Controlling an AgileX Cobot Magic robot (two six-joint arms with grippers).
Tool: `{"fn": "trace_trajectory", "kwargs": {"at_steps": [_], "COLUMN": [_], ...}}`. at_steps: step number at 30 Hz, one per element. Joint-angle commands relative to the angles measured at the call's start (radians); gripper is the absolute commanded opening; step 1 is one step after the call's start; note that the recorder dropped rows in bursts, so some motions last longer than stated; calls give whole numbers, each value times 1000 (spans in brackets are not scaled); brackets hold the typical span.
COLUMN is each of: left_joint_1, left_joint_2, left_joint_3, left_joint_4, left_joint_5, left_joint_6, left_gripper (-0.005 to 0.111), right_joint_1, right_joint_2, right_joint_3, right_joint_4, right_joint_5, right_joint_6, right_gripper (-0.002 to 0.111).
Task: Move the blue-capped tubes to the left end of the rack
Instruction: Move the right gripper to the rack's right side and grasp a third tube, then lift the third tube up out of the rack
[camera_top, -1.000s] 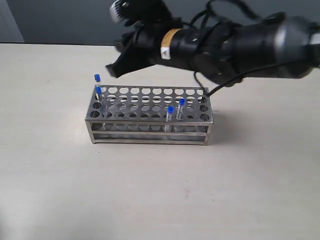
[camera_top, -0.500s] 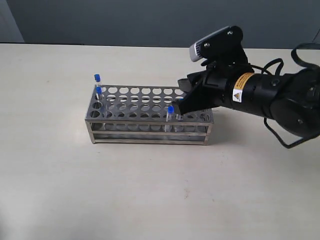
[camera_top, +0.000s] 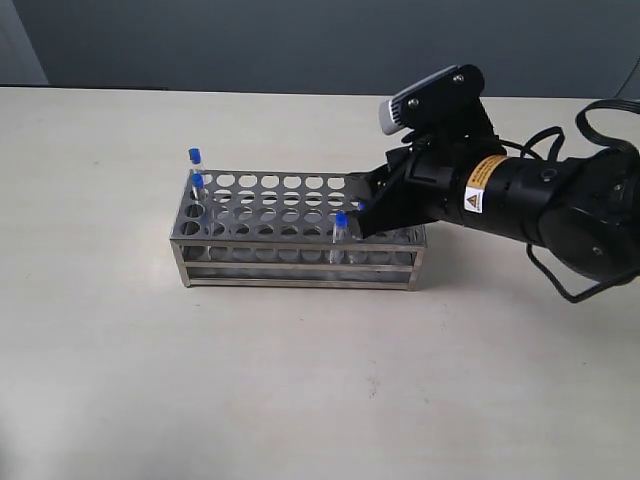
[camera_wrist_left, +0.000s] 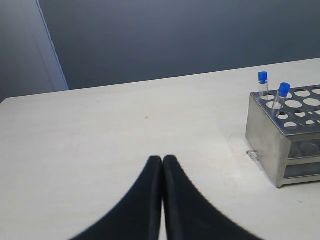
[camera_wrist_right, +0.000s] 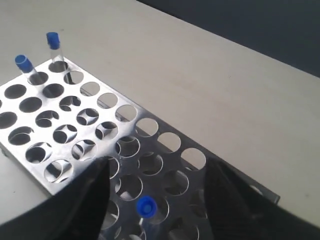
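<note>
Between the spread fingers of my right gripper (camera_wrist_right: 156, 165) stands a blue-capped tube (camera_wrist_right: 146, 205), near the right end of the rack (camera_top: 300, 262) beside a second tube (camera_top: 341, 220); two more tubes (camera_top: 198, 182) sit at the left end. Third pickup, I judge: lower, pinch the cap, lift straight. My left gripper (camera_wrist_left: 162, 161) rests pressed together, apart from the rack.

The exterior camera looks down on the long side of the rack (camera_top: 290, 264). The left wrist sits low, off its end, while the right wrist looks steeply down from close above — all three share that rack.
</note>
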Motion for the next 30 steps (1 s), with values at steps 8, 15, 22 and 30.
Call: {"fn": "trace_trajectory", "kwargs": {"at_steps": [8,15,22,30], "left_joint_1": [-4,-4,-4,-4], "left_joint_2": [3,3,3,3], "left_joint_3": [-5,-5,-5,-5], "left_joint_4": [-5,-5,-5,-5], "left_joint_5": [-8,-8,-8,-8], "left_joint_6": [-1,-1,-1,-1], "left_gripper": [1,1,1,1], "right_joint_1": [-5,-5,-3,35], "right_joint_2": [183,192,22,-16], "right_joint_3": [-2,-2,-33,-226], "right_joint_4": [72,115,99,26], "right_joint_5": [-161,-152,-114,-45], "right_joint_6": [-24,-47,-114,-109], "right_gripper": [53,0,-1,-1]}}
